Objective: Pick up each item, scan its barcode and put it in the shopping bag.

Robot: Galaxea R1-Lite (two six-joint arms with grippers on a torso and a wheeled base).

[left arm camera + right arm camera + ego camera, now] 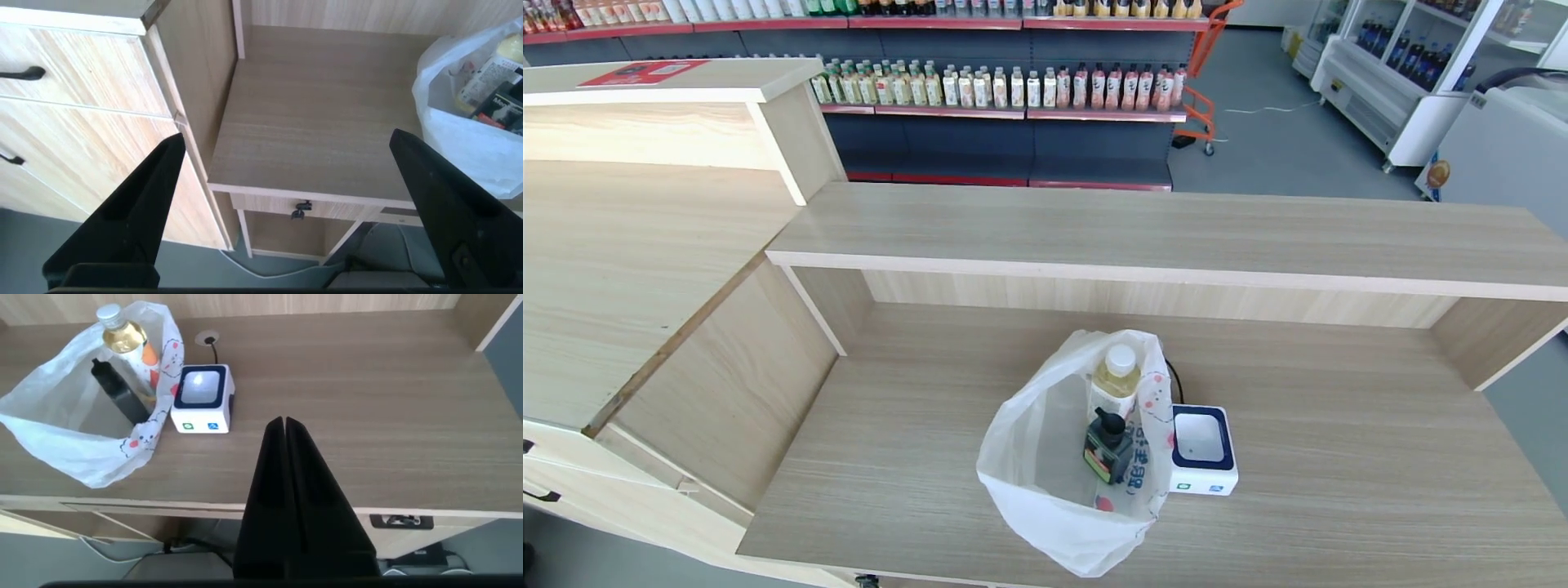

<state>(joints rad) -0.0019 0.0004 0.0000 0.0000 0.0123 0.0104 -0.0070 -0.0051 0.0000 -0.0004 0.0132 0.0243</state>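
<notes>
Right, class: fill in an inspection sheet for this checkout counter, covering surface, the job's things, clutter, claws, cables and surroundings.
Surface: wood-grain counter below a raised ledge.
Job's things: bag stands open on the counter; bottle with a white cap and dark pump bottle are upright inside it; scanner sits beside the bag, on the robot's right.
Clutter: nothing seen.
Claws: left claw open, holding nothing, near the counter's left front corner; right claw shut, holding nothing, at the counter's front edge.
Cables: one dark cable runs from behind the scanner to a hole in the counter.
Surroundings: shelves of bottles, fridges, an orange cart.
</notes>
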